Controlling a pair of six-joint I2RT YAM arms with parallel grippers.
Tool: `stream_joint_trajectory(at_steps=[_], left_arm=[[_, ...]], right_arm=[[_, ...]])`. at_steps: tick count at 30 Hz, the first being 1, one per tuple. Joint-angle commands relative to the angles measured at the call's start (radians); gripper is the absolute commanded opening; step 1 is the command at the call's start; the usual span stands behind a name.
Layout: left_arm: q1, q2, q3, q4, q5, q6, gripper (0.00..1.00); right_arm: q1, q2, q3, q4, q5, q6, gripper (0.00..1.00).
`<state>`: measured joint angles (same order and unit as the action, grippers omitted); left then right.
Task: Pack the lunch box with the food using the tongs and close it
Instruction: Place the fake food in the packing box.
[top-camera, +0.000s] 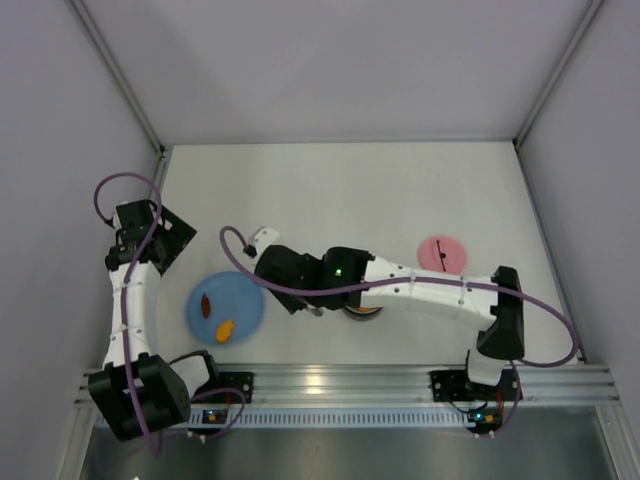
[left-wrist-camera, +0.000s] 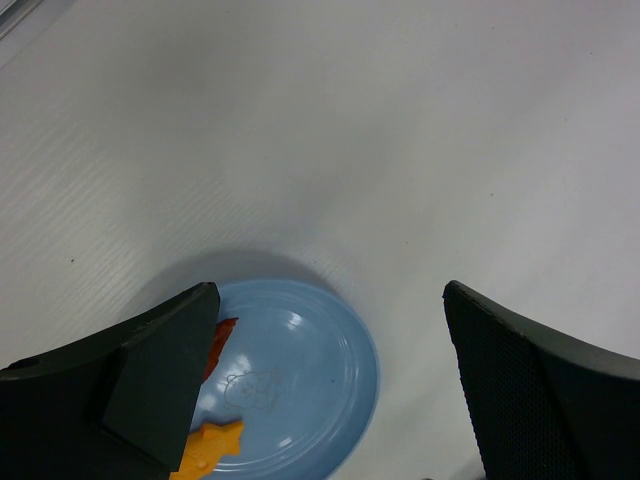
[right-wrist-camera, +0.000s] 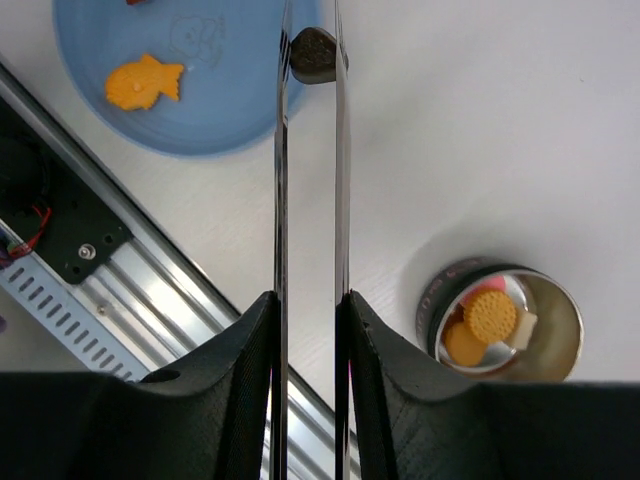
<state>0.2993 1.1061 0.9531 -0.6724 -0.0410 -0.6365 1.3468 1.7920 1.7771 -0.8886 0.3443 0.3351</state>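
My right gripper (right-wrist-camera: 308, 295) is shut on the silver tongs (right-wrist-camera: 281, 180), whose two arms run forward and pinch a dark brown food piece (right-wrist-camera: 313, 55) at their tips, above bare table just right of the blue plate (right-wrist-camera: 200, 110). The steel lunch box (right-wrist-camera: 440, 300) stands to the lower right with orange round pieces (right-wrist-camera: 490, 315) and a pink one inside. An orange fish-shaped piece (right-wrist-camera: 145, 82) lies on the plate. In the top view the right arm (top-camera: 290, 280) covers most of the lunch box (top-camera: 362, 312); the pink lid (top-camera: 441, 252) lies flat to its right. My left gripper (left-wrist-camera: 328, 292) is open by the left wall.
The blue plate (top-camera: 225, 308) holds a red piece (top-camera: 205, 303) and the orange piece (top-camera: 226, 328). The aluminium rail (top-camera: 330, 382) runs along the near edge. White walls enclose the table on three sides. My left gripper (top-camera: 150, 232) hangs by the left wall.
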Motion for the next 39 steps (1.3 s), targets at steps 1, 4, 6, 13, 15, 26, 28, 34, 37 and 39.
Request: stream_joint_trajectory(at_steps=[1, 4, 6, 13, 15, 26, 28, 34, 37, 39], left_arm=[[0.004, -0.009, -0.002, 0.05, 0.012, 0.003, 0.99], [0.004, -0.011, -0.004, 0.05, 0.012, 0.003, 0.99], [0.004, -0.014, -0.008, 0.051, 0.015, 0.003, 0.99], [0.004, -0.015, -0.007, 0.053, 0.018, 0.004, 0.99], [0.004, -0.017, -0.007, 0.056, 0.021, 0.003, 0.99], [0.004, -0.017, -0.008, 0.056, 0.024, 0.003, 0.99], [0.004, -0.017, -0.008, 0.056, 0.024, 0.003, 0.99], [0.004, -0.018, -0.008, 0.056, 0.021, 0.003, 0.99], [0.004, -0.017, -0.008, 0.056, 0.021, 0.003, 0.99], [0.006, -0.017, -0.008, 0.056, 0.023, 0.003, 0.99]], right_arm=[[-0.009, -0.158, -0.034, -0.085, 0.096, 0.056, 0.32], [-0.008, -0.248, -0.099, -0.146, 0.14, 0.105, 0.32], [-0.009, -0.296, -0.157, -0.174, 0.154, 0.153, 0.32], [-0.008, -0.526, -0.359, -0.285, 0.197, 0.317, 0.32], [-0.008, -0.566, -0.419, -0.303, 0.197, 0.363, 0.32], [-0.008, -0.655, -0.545, -0.325, 0.205, 0.436, 0.35], [-0.009, -0.651, -0.55, -0.317, 0.202, 0.435, 0.36], [-0.009, -0.648, -0.553, -0.306, 0.203, 0.429, 0.43], [-0.009, -0.646, -0.548, -0.311, 0.208, 0.427, 0.45], [-0.009, -0.646, -0.545, -0.314, 0.208, 0.426, 0.45]])
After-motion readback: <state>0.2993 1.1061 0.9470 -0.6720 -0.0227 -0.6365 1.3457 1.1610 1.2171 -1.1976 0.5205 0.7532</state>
